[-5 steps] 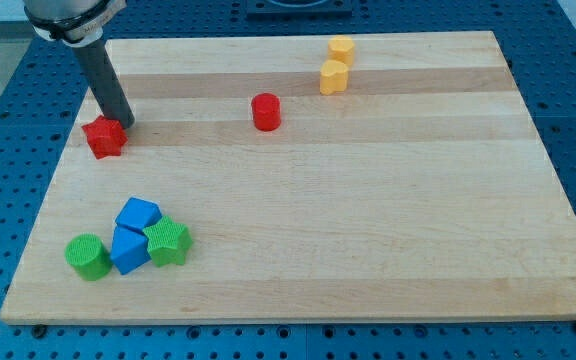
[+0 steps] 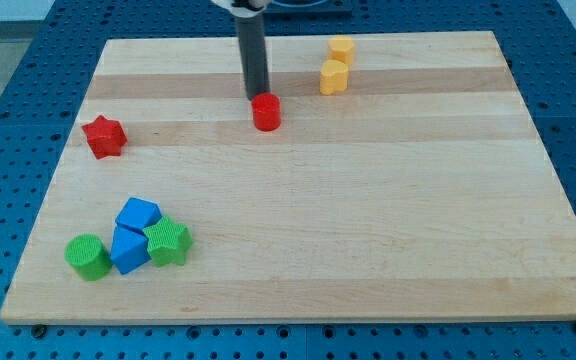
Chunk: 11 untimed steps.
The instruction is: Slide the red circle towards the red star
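Note:
The red circle (image 2: 266, 112) sits on the wooden board (image 2: 368, 220) a little left of centre, near the view's top. The red star (image 2: 104, 136) lies far to its left, near the board's left edge. My dark rod comes down from the view's top and my tip (image 2: 259, 97) rests just above and slightly left of the red circle, touching or nearly touching its upper edge.
Two yellow blocks (image 2: 335, 76) (image 2: 341, 48) stand close together at the top, right of the rod. At the bottom left is a cluster: a green circle (image 2: 88, 257), two blue blocks (image 2: 137, 214) (image 2: 128, 249) and a green star (image 2: 168, 241).
My tip has moved from beside the red star at the left across to the red circle's upper edge. No block has moved.

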Each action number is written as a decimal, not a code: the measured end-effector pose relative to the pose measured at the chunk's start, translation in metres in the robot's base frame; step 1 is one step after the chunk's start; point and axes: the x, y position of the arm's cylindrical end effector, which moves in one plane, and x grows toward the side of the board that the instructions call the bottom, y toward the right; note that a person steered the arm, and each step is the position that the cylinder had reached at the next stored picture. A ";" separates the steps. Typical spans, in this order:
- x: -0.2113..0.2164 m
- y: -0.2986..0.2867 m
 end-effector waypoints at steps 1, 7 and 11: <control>0.016 0.011; 0.065 0.060; 0.086 -0.021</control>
